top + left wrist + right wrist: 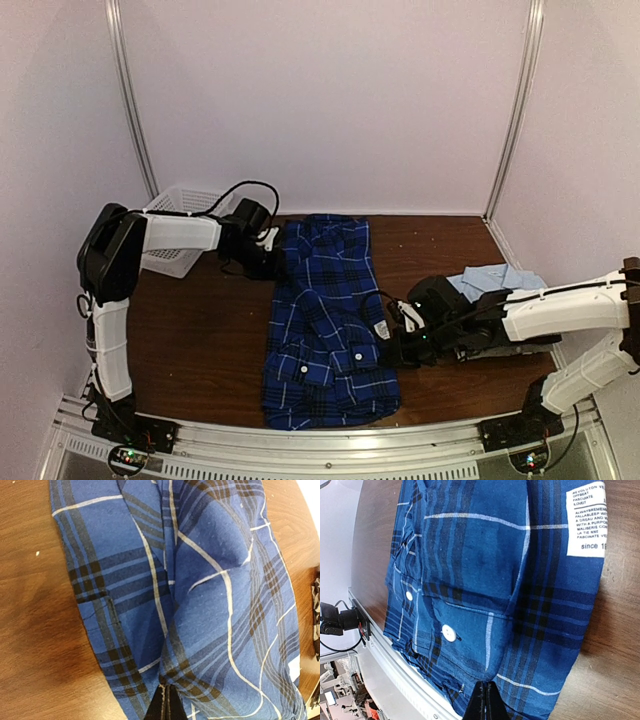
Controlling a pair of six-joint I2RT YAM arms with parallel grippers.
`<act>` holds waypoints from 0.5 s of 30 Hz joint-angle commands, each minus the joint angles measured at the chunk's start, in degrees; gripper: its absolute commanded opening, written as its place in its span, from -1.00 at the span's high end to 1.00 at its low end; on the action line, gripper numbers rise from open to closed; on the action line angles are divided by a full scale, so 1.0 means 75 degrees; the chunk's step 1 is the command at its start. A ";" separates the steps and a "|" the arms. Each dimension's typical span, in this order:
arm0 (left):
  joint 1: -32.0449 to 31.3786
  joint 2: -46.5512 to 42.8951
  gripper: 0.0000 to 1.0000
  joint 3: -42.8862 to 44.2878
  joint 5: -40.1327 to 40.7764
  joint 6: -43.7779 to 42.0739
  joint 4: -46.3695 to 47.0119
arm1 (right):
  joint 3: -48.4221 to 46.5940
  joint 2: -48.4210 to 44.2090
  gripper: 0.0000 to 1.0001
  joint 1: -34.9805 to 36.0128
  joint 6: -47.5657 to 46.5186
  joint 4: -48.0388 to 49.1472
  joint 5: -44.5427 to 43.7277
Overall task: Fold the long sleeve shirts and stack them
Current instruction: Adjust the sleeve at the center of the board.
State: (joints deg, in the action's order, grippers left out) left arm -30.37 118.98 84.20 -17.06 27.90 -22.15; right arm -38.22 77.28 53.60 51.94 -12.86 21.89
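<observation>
Left gripper (270, 242) clamps the plaid shirt (325, 320) far-left, right gripper (392, 348) clamps it near-right; its length runs near-to-far.

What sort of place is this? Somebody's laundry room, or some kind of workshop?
Probably a robot test booth in a lab, not a home: bare pale panel walls on metal posts, a left arm and right arm bolted to an aluminium rail, and a plaid shirt laid out on a brown table.

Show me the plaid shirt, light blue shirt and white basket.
plaid shirt (325, 330), top external view, middle of its body
light blue shirt (498, 279), top external view, its visible top
white basket (170, 262), top external view, near wall
</observation>
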 commanded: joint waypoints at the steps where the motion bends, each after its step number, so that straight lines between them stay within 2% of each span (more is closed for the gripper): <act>1: 0.0100 -0.0038 0.86 0.0234 0.0421 -0.0137 -0.0243 | 0.0043 -0.0023 1.00 0.0247 0.0269 0.0073 -0.0596; 4: 0.0100 -0.0179 0.52 0.0323 0.0655 -0.0123 -0.0406 | -0.0067 0.0069 1.00 0.0423 0.0248 -0.0083 -0.0797; 6: 0.0100 -0.0312 0.37 0.0375 0.0829 -0.0114 -0.0499 | -0.0154 0.0116 1.00 0.0566 0.0232 -0.0230 -0.1006; 8: 0.0100 -0.0430 0.32 0.0453 0.0974 -0.0106 -0.0622 | -0.0201 0.0137 1.00 0.0640 0.0207 -0.0359 -0.1196; 15: -0.0121 -0.0670 0.34 0.0562 0.0544 -0.0079 -0.0489 | -0.0113 -0.0058 1.00 0.0704 0.0199 -0.0712 -0.1827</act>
State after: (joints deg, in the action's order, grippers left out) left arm -30.11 116.95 86.24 -11.66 27.49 -27.07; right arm -38.33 78.06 58.28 53.17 -15.62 13.28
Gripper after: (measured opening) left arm 0.338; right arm 0.008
